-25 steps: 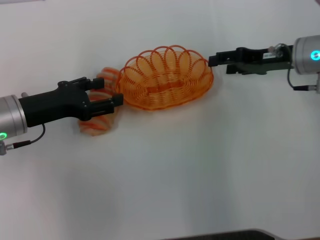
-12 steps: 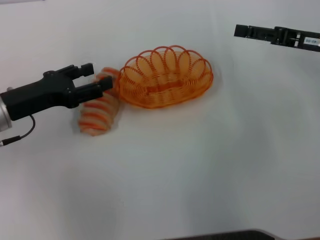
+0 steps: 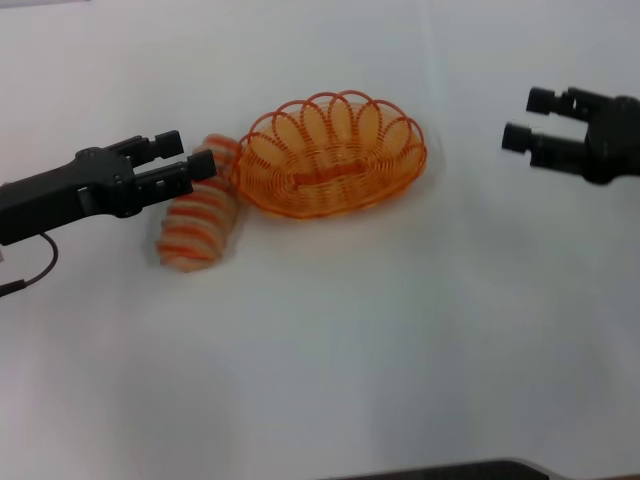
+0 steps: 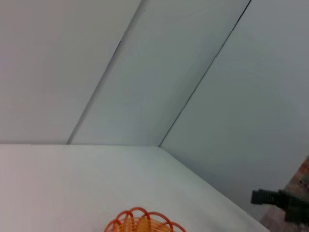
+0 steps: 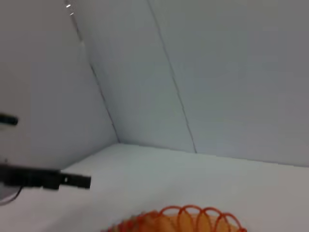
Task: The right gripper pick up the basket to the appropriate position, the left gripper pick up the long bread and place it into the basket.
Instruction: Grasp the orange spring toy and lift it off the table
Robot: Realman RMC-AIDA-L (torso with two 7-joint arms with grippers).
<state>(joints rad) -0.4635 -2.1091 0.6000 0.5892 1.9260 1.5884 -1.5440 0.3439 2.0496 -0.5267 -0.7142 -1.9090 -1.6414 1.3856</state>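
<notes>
The orange wire basket (image 3: 330, 155) stands on the white table, empty. The long bread (image 3: 200, 218), tan with orange-red ridges, lies just left of it, its far end close to the basket's rim. My left gripper (image 3: 188, 158) is open and empty, with its fingertips over the bread's far end. My right gripper (image 3: 525, 118) is open and empty, well to the right of the basket and apart from it. The basket's rim also shows in the left wrist view (image 4: 142, 223) and the right wrist view (image 5: 193, 220).
The white table (image 3: 400, 330) spreads wide in front of the basket. A dark edge (image 3: 450, 470) runs along the table's near side. Pale wall panels (image 4: 193, 72) stand behind the table.
My left gripper has lifted off the bread's middle and drawn back toward its far end. My right gripper has pulled away from the basket's right rim, out to the right.
</notes>
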